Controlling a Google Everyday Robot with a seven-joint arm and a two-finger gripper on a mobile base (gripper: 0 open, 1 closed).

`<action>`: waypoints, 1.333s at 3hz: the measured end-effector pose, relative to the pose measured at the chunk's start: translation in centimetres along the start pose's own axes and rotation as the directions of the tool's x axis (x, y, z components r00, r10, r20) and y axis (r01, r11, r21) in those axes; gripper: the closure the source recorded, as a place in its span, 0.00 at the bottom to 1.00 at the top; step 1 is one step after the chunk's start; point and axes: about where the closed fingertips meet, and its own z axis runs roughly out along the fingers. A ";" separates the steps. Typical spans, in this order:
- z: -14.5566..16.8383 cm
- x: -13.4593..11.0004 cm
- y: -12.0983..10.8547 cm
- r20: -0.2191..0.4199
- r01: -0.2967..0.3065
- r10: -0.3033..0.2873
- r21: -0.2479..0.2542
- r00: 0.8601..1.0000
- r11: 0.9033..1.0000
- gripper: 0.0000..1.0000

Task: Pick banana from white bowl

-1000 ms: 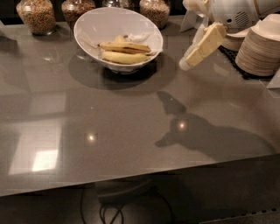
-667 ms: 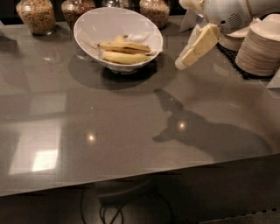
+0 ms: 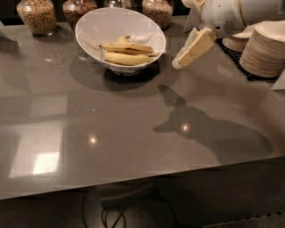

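The white bowl [image 3: 91, 29] stands tilted at the back of the grey table, left of centre. In it lies the brown-streaked banana [image 3: 127, 47], with a cleaner pale-yellow banana [image 3: 127, 59] in front of it and a smaller one [image 3: 122, 39] behind. My gripper [image 3: 180, 60] comes in from the upper right on a white arm. It hangs above the table just right of the bowl's rim, pointing down and to the left. It holds nothing and touches neither the bowl nor the bananas.
Four glass jars of grains [image 3: 39, 15] [image 3: 78, 9] [image 3: 156, 10] line the back edge behind the bowl. Stacks of off-white plates and bowls [image 3: 265, 49] sit on a black mat [image 3: 231, 54] at the right. The table's front edge [image 3: 142, 180] runs across below.
My gripper has moved a little to the left, closer to the bowl's right rim. The bowl and bananas have not moved.
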 end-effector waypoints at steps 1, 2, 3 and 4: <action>0.8 0.6 -1.4 0.009 0.001 -0.001 0.026 1.000 1.000 0.18; 1.5 1.0 -2.8 0.013 0.007 -0.008 0.037 1.000 0.999 0.40; 1.9 1.3 -3.5 0.015 0.012 -0.012 0.043 1.000 0.999 0.64; 3.8 2.0 -4.1 0.018 0.025 -0.026 0.007 1.000 1.000 0.74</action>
